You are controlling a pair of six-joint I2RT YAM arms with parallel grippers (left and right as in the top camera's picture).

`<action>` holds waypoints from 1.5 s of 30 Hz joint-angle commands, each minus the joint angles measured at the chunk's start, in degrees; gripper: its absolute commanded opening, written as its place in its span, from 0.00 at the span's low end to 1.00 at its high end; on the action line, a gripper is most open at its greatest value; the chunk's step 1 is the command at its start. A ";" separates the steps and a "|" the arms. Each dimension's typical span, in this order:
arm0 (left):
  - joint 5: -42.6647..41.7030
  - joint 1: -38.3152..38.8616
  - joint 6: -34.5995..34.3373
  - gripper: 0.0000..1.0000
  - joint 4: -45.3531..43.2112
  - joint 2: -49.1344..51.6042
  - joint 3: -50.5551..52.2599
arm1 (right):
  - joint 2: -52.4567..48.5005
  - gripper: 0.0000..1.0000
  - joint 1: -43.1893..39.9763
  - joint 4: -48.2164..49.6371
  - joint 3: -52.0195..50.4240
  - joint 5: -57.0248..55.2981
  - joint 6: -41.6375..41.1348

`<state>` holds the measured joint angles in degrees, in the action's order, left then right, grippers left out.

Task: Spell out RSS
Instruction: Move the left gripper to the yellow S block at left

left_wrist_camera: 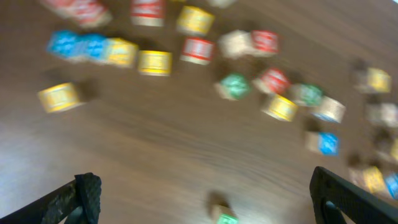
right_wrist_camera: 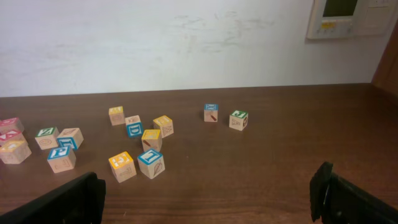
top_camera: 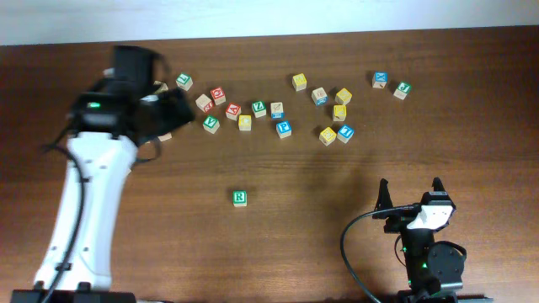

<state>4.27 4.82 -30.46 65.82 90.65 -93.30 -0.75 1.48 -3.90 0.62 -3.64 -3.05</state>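
Observation:
The green R cube (top_camera: 240, 198) stands alone on the table, in front of the scattered cubes. It shows blurred at the bottom edge of the left wrist view (left_wrist_camera: 225, 218). Several yellow-faced cubes (top_camera: 339, 112) lie in the scatter at the back; I cannot read which carry an S. My left gripper (top_camera: 173, 109) hovers over the left end of the scatter, open and empty (left_wrist_camera: 208, 202). My right gripper (top_camera: 411, 195) is open and empty near the front right (right_wrist_camera: 208, 199), well short of the cubes.
Several other cubes with red, blue and green letters lie in a band across the back of the table (top_camera: 284, 129). A blue and a green cube (top_camera: 402, 90) sit apart at the back right. The left wrist view is motion-blurred.

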 commanded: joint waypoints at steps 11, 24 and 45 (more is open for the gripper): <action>-2.56 -9.49 0.13 1.00 0.61 0.79 0.74 | 0.28 0.98 -0.37 -0.42 -0.31 -0.70 -0.37; 3.43 -13.25 -2.97 0.99 -2.29 6.16 0.79 | 0.28 0.98 -0.37 -0.42 -0.31 -0.68 -0.37; -2.38 -7.06 14.93 0.99 -24.02 16.35 0.79 | 0.28 0.98 -0.37 -0.39 -0.31 -0.70 -0.37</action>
<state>3.07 -4.27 -19.14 42.13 104.64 -92.51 -0.75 1.48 -3.90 0.62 -3.64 -3.05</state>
